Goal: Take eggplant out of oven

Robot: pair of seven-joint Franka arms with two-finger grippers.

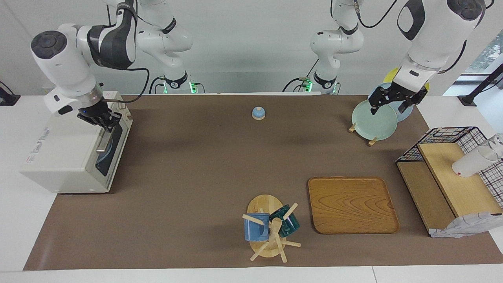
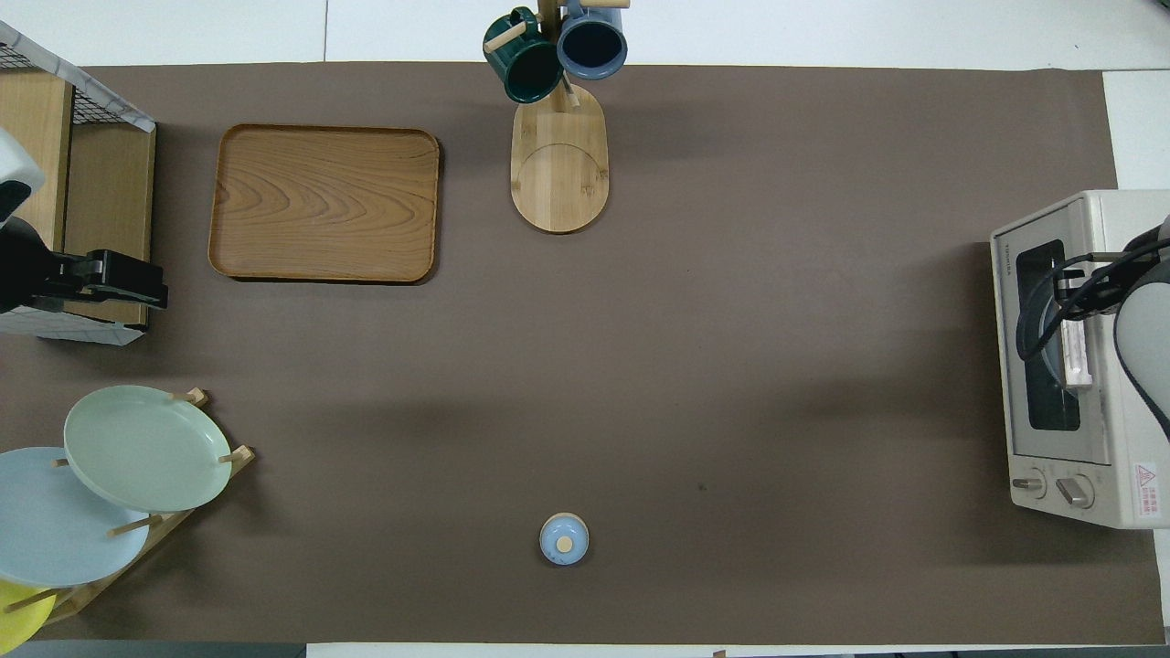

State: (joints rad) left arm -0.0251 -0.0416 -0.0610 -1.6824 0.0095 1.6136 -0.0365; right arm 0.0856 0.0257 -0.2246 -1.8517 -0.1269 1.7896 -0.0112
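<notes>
The white oven (image 1: pixel 59 157) stands at the right arm's end of the table, its glass door (image 1: pixel 107 159) shut upright. It also shows in the overhead view (image 2: pixel 1097 215). The eggplant is hidden; only a round blue shape shows dimly through the glass. My right gripper (image 1: pixel 103 120) is at the end of the door's metal bar handle (image 1: pixel 103 142) that lies nearer to the robots. In the overhead view the arm covers that gripper, and the handle (image 2: pixel 1077 356) shows beside it. My left gripper (image 1: pixel 389 107) is open and empty near the wire basket.
A rack with a green plate (image 1: pixel 373 120) and other plates stands at the left arm's end. A wire basket with wooden shelves (image 1: pixel 452 177), a wooden tray (image 1: pixel 351 204), a mug tree (image 1: pixel 271 228) and a small blue lid (image 1: pixel 258 113) are on the brown mat.
</notes>
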